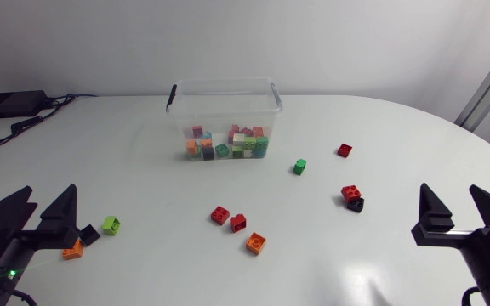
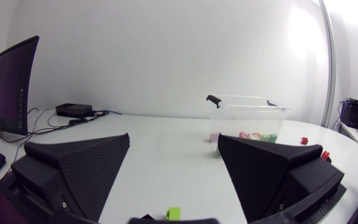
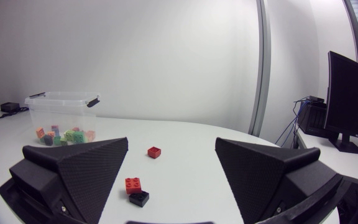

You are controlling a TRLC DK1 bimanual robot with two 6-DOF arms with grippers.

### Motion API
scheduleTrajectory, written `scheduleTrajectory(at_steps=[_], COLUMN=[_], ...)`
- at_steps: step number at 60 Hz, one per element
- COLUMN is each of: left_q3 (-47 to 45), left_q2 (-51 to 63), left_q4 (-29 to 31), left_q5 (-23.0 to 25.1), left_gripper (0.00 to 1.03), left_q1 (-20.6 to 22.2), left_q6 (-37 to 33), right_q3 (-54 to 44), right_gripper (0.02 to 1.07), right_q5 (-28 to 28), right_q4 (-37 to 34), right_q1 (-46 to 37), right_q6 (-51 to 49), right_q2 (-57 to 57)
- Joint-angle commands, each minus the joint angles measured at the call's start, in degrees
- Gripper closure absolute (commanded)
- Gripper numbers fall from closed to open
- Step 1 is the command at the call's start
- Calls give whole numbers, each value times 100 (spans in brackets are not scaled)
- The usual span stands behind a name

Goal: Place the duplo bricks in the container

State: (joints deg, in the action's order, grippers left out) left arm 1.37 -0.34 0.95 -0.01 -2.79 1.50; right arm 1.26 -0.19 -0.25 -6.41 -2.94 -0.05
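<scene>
Left gripper (image 1: 49,202), right gripper (image 1: 449,202): both spread, empty. Bricks (image 1: 256,243): ten loose on table (image 1: 143,170), apart from container (image 1: 177,110). Risk: red brick (image 1: 350,192) and black brick (image 1: 356,204) touch, so a wide grab may shove one away.

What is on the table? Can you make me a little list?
Box: clear box, open top, many coloured bricks inside
Loose bricks: ten, on the table
By left tool: lime brick, black brick, orange brick
By right tool: red brick beside dark brick
Tools: both open, empty
</scene>
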Motion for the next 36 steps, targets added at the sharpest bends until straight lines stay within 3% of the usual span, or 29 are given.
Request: scheduleTrajectory(at_steps=[1, 36], left_q3=[-128, 294], left_q2=[-36, 148], left_q4=[-51, 19], left_q5=[27, 27], left_gripper=[4, 4], left_q1=[-20, 33], left_q6=[17, 8], right_q3=[-134, 235], right_gripper=[6, 6], right_q5=[-17, -17], right_q4=[-19, -98], right_q1=[35, 184], right_q6=[109, 101], right_q2=[-30, 49])
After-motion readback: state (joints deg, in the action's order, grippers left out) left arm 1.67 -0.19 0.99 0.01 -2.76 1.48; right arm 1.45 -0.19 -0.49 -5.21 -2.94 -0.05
